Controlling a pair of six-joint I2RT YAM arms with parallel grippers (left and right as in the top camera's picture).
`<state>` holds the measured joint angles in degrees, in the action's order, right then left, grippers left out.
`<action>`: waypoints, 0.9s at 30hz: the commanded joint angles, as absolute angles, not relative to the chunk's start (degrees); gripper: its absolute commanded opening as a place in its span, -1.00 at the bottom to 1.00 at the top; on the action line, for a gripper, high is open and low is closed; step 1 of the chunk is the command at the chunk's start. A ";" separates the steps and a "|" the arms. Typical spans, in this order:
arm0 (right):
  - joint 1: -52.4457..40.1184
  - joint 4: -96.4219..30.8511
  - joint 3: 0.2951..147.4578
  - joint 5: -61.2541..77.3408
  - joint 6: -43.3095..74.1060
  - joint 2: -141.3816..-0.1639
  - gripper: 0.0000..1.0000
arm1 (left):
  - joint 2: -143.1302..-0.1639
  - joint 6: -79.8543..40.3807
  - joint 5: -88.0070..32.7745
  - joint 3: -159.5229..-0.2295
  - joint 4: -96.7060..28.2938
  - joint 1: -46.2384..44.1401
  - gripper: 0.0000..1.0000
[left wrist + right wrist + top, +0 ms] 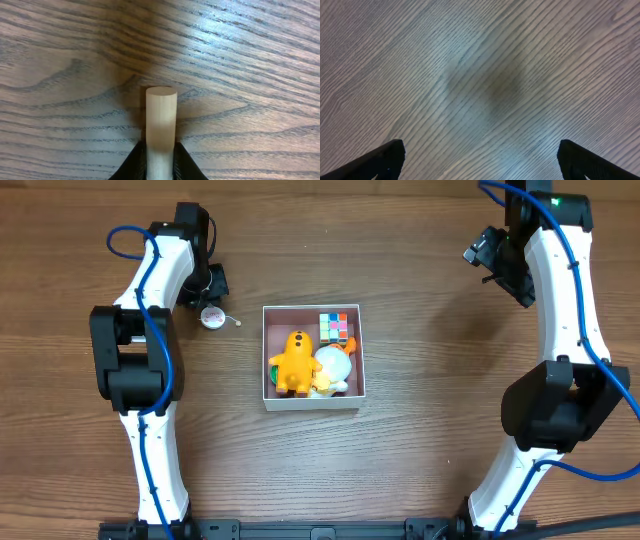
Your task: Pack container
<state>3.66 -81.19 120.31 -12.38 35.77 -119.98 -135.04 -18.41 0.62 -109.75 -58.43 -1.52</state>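
- Overhead: I read the container (312, 403) at the centre of the table (430, 440), between the two arms and touching neither. It is square and shallow, with thin white walls. A patch of dusky pink floor shows in its far-left part.
- Overhead, contents: a rounded, soft yellow plush figure (293, 360) fills the near-left part. A cube with small coloured tiles (337, 327) sits in the far-right corner. A white and orange toy (335, 368) lies against the plush figure's right side.
- Overhead, arms: the left gripper (208, 282) is left of and farther than the container, well apart from it. A small round white rattle drum with a pink mark (211, 317) shows just on the near side of it. The right gripper (487, 256) is far to the right, well apart from the container. From this view I cannot tell how either pincer stands.
- Left wrist: the left gripper is clenched on the small rattle drum's wooden handle (161, 125), which is pale, smooth and cylindrical with a flat end. The black left fingers (134, 167) press on both of its sides. Dark-grained wood lies below. The container is outside this view.
- Right wrist: the right gripper is released. The black right fingers (385, 160) sit at the bottom corners, wide apart, with only fine wood grain between them. The container is outside this view.
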 commanded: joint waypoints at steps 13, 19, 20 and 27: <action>3.73 -81.06 120.33 -12.84 35.99 -118.91 1.00 | -135.63 -6.15 -7.66 -136.99 -74.26 -6.76 -0.73; 3.73 -81.06 120.33 -12.84 35.99 -118.91 1.00 | -135.63 5.82 -11.46 -139.70 -83.46 -17.54 -0.76; 3.73 -81.06 120.33 -12.84 35.99 -118.91 1.00 | -135.63 5.82 -11.49 -139.70 -83.33 -18.39 -0.77; 3.73 -81.06 120.33 -12.84 35.99 -118.91 1.00 | -135.31 10.66 -11.49 -141.53 -86.37 -21.47 -0.65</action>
